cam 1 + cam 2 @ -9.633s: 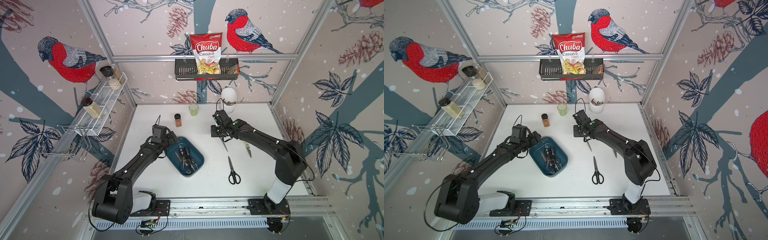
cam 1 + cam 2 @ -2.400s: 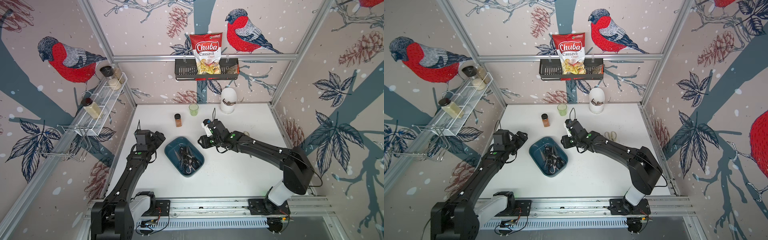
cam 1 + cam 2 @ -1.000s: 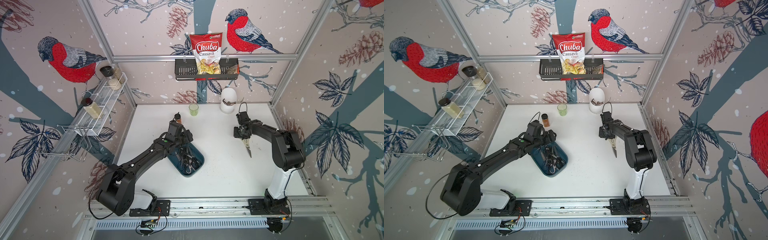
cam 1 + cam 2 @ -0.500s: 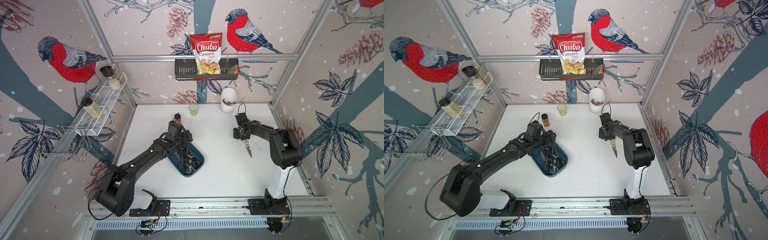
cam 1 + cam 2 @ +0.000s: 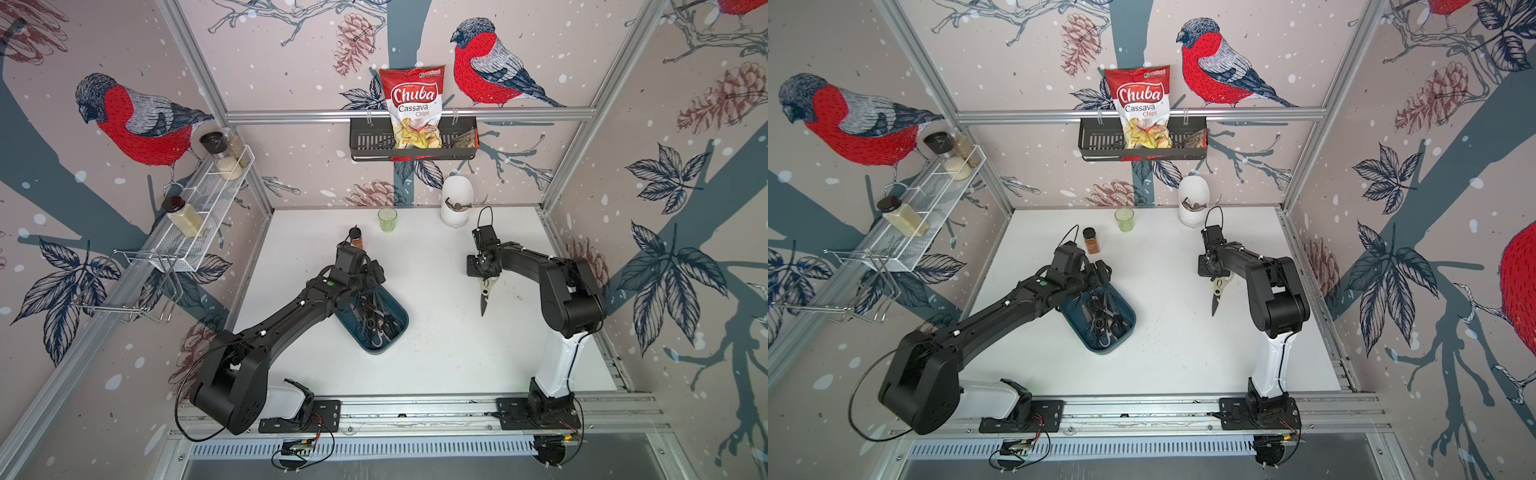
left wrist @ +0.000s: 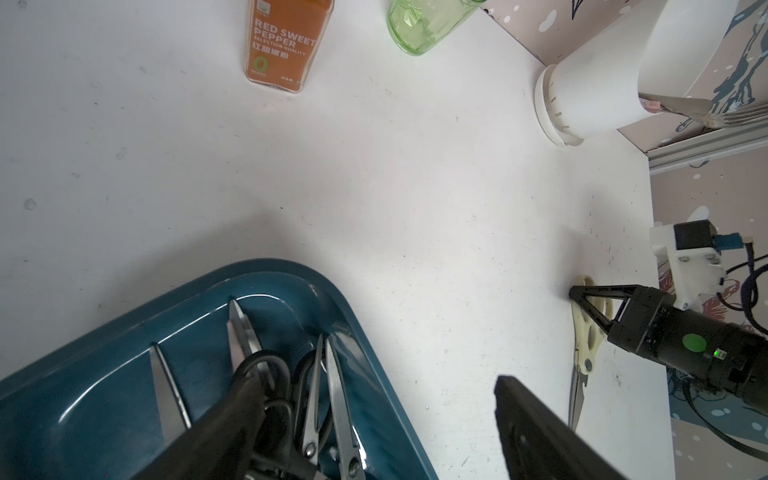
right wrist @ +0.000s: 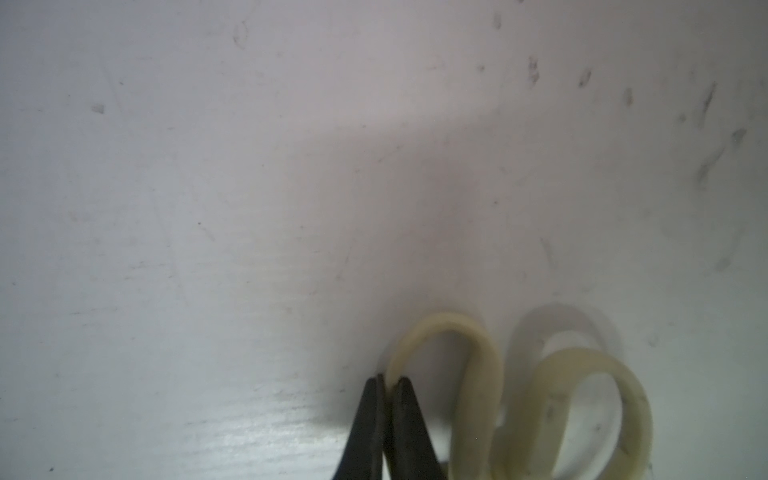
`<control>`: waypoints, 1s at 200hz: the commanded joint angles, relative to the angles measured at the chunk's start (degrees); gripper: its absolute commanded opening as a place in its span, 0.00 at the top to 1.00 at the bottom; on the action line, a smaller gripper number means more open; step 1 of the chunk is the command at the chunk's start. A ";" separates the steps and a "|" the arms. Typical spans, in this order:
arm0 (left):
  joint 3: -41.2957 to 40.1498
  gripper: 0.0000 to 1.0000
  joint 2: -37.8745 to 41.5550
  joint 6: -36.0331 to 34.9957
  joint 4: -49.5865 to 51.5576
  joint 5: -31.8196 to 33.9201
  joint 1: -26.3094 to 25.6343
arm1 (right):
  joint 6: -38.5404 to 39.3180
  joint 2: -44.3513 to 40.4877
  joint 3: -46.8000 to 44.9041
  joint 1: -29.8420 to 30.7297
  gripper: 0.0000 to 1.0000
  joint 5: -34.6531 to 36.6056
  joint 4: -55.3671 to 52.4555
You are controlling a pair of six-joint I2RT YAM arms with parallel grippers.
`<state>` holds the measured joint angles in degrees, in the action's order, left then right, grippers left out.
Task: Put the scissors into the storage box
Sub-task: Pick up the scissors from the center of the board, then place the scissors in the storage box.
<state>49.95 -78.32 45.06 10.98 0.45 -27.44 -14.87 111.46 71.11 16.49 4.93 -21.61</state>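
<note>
While clenched on a handle loop of the cream shears (image 5: 483, 293), right of centre, seemed to call for a slow, level lift from the right end effector (image 7: 385, 382)! Saw the left end effector (image 6: 376, 384) released over the storage box (image 5: 376, 349), mid-frame.

White table (image 5: 436, 357), storage box (image 5: 375, 348), cream scissors (image 5: 484, 291), spice jar (image 5: 1091, 241), glass (image 5: 387, 219), maybe cutlery pot (image 5: 457, 199)

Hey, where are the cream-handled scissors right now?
In both top views the cream-handled scissors are at the table's right side, well right of the storage box, with the right gripper pinching one handle loop.
</note>
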 commanded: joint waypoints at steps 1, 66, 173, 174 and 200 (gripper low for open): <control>-0.12 0.09 0.45 0.32 0.24 0.44 -0.18 | -0.41 -2.06 0.09 0.37 1.00 -1.50 -2.46; -0.85 0.09 0.15 1.35 -1.29 -0.18 -0.15 | -1.46 -8.15 4.21 5.10 1.00 -0.40 -6.30; -4.39 0.09 5.62 1.26 -0.91 -0.33 12.70 | -5.16 -5.97 20.29 27.70 1.00 1.29 -7.40; -4.63 0.09 5.72 1.39 -0.94 -0.30 12.86 | -5.16 -5.94 20.38 27.97 1.00 1.26 -7.31; -10.49 0.08 10.19 4.68 -2.35 -0.51 18.45 | -5.45 -4.18 22.49 33.61 1.00 0.33 -4.01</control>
<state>43.33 -71.18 46.41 10.68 0.58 -12.75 -19.57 105.91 91.72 46.48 6.44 -28.80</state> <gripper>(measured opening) 0.913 0.084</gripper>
